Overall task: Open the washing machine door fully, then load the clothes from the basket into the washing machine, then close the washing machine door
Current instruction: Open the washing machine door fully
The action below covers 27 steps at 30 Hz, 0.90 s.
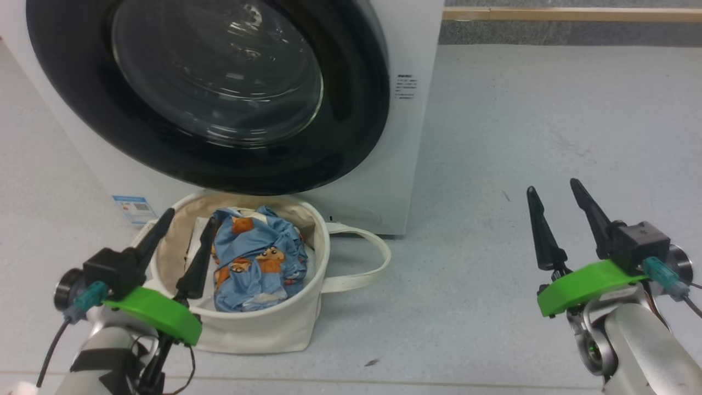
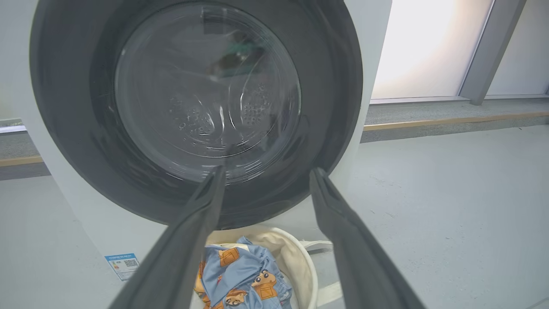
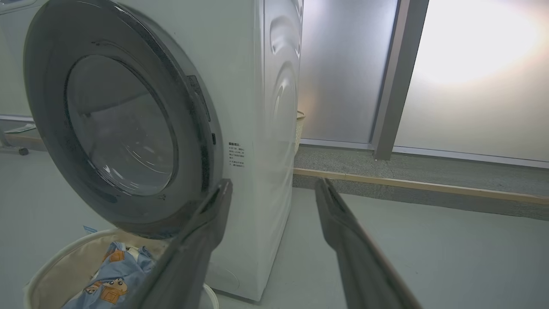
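Observation:
The white washing machine (image 1: 417, 137) fills the upper left of the head view, its black-rimmed round door (image 1: 219, 93) standing slightly ajar. The cream basket (image 1: 258, 329) stands on the floor just under the door, holding the light blue bear-print clothes (image 1: 258, 263). My left gripper (image 1: 189, 219) hovers open over the basket's left rim, empty. My right gripper (image 1: 554, 192) hangs open over bare floor to the right of the machine. The left wrist view looks at the door (image 2: 193, 107) and the clothes (image 2: 244, 279); the right wrist view sees the door (image 3: 116, 128) from its right side.
A blue label sticker (image 1: 134, 208) sits low on the machine's front. The basket's strap handle (image 1: 373, 263) loops out to the right on the grey floor (image 1: 548, 109). A raised kerb with a wooden strip (image 1: 570, 16) runs along the back.

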Available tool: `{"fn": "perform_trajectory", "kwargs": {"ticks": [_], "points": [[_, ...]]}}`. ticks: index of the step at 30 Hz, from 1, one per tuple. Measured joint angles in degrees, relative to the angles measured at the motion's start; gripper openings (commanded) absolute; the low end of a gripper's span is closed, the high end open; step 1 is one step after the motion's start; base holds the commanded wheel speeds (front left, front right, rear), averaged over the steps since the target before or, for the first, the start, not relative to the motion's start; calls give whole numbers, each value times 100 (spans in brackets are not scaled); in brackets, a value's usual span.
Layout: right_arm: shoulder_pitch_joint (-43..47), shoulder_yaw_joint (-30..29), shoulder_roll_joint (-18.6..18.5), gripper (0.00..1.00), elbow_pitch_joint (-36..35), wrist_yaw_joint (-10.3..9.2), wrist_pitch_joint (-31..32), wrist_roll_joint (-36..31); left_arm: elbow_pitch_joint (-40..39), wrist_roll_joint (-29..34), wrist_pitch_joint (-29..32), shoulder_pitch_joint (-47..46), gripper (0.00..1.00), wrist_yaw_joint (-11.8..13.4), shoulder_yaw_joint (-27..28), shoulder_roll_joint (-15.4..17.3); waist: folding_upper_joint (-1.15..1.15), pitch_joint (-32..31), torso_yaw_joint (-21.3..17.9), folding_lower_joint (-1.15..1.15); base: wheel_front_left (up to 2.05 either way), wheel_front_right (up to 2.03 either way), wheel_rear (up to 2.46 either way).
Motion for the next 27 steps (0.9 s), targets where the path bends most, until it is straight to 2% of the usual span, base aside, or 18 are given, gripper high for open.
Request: {"fn": "perform_trajectory", "kwargs": {"ticks": [9, 27], "points": [[2, -53, 19, 100, 18, 0, 1, 99, -42, 2, 0, 2, 100, -22, -16, -25, 0, 13, 9, 0, 46, 46, -92], [0, -236, 192, 100, 189, 0, 0, 391, -275, 149, 0, 205, 100, -15, 112, -174, 0, 92, 91, 0, 1, 1, -2]]}}
